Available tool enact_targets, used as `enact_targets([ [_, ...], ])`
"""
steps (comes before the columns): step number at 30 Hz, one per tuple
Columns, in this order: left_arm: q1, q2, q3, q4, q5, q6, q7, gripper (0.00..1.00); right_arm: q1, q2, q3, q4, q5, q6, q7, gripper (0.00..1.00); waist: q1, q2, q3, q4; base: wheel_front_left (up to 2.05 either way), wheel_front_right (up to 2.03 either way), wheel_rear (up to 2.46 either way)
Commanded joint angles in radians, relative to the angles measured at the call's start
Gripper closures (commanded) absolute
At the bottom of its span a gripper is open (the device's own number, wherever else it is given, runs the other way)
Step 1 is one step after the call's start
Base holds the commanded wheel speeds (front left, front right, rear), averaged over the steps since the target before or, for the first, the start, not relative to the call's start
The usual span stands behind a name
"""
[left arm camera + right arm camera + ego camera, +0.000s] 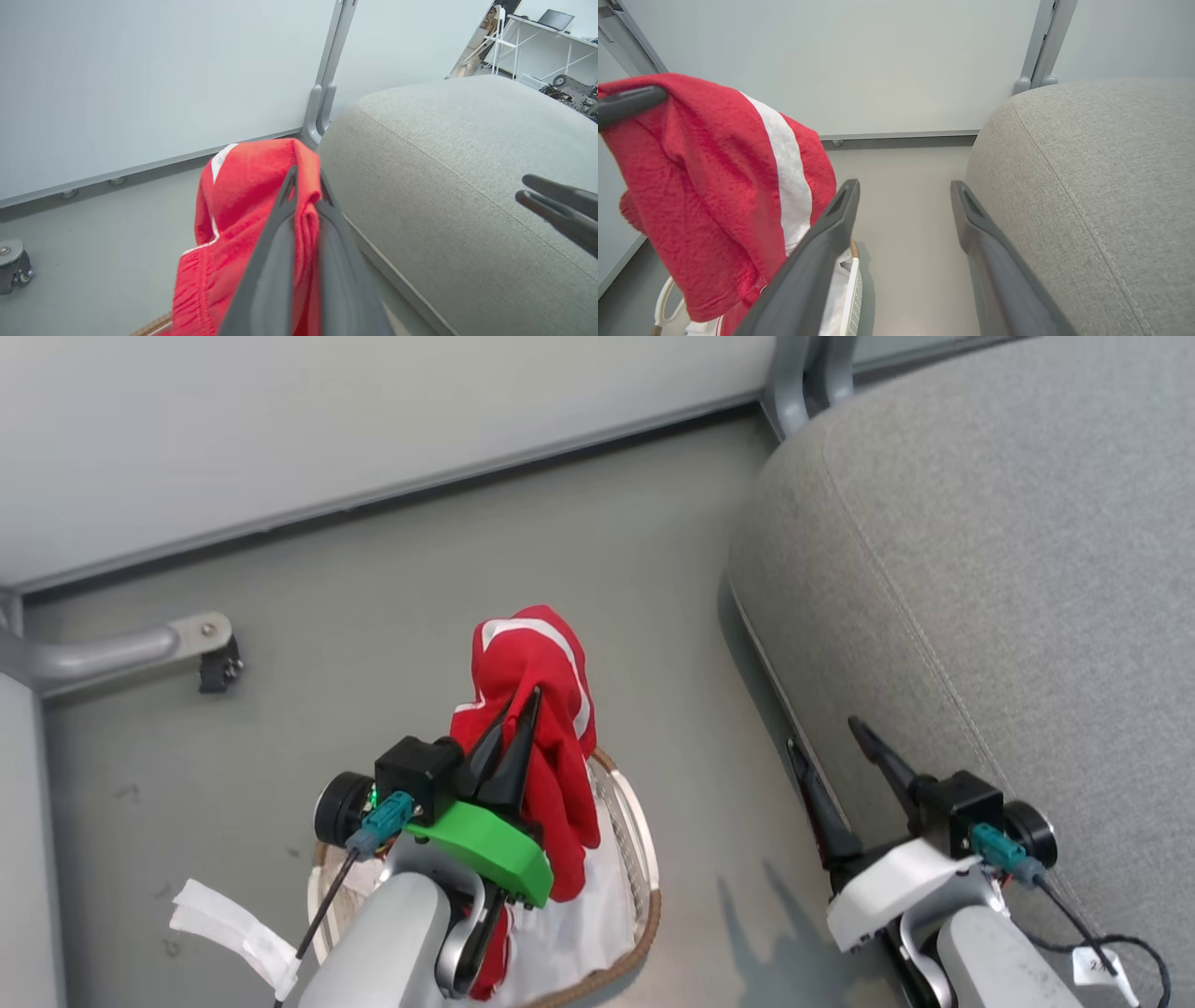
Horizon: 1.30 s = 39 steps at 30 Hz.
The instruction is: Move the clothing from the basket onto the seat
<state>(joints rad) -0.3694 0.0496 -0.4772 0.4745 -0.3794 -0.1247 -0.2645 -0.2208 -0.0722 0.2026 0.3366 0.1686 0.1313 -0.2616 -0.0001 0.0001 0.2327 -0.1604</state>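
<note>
the left gripper (pixel 521 707) has its two long dark fingers closed almost together on a fold of the soft red garment with the white stripe (pixel 537 658). the cloth drapes over the fingertips and hangs down into the small white perforated plastic basket with the brown woven rim (pixel 646 887), which sits on the smooth grey floor (pixel 373 616) at the near left. the garment's lower end reaches the white fabric liner (pixel 588 915). more red shows under the arm there, but i cannot tell whether that is the same piece or a second one.

the right gripper (pixel 823 735) hangs at the near right with its fingers spread wide and nothing between them, just beside the near-left edge of the large grey fabric-upholstered seat cushion (pixel 1008 569). the cushion fills the right of the scene, apart from the basket, with a strip of bare floor between them.

the step in hand looks like the carry: the garment is gripped and raised, not yet on the seat. the next move calls for a handover above the basket, with the right gripper closing on the garment before the left lets go. the cloth is limp, so a low pass could drag it on the rim or tip the light basket. the right gripper lies near and is open to take the cloth.
</note>
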Motion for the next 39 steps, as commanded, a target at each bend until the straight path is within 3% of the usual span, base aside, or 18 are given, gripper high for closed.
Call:
enact_targets([
  [1, 0.014, 0.002, 0.008, -0.024, -0.006, -0.004, 0.0, 1.0, 0.029, 0.002, 0.0, 0.008, 0.003, -0.001, -0.005, 0.0, 0.0001, -0.0001, -0.105, 0.039, 0.0, 0.0, 0.0],
  [14, -0.022, 0.002, 0.021, -0.19, -0.018, 0.017, 0.0, 1.0, 0.122, 0.013, 0.05, 0.044, 0.002, -0.001, -0.005, 0.0, 0.0001, -0.0001, -0.217, 0.057, 0.0, 0.0, 0.0],
  [29, -0.062, 0.003, -0.085, -0.209, -0.077, 0.03, 0.0, 1.0, -0.099, 0.011, 0.377, 0.031, 0.036, -0.001, -0.005, 0.0, 0.0001, -0.0001, -0.201, 0.159, 0.0, 0.0, 0.0],
  [39, -0.076, 0.002, -0.184, -0.226, -0.114, 0.038, 0.0, 1.0, -0.183, 0.02, 0.341, 0.17, -0.019, -0.001, -0.005, 0.0, 0.0001, -0.0001, -0.194, 0.25, 0.0, 0.0, 0.0],
])
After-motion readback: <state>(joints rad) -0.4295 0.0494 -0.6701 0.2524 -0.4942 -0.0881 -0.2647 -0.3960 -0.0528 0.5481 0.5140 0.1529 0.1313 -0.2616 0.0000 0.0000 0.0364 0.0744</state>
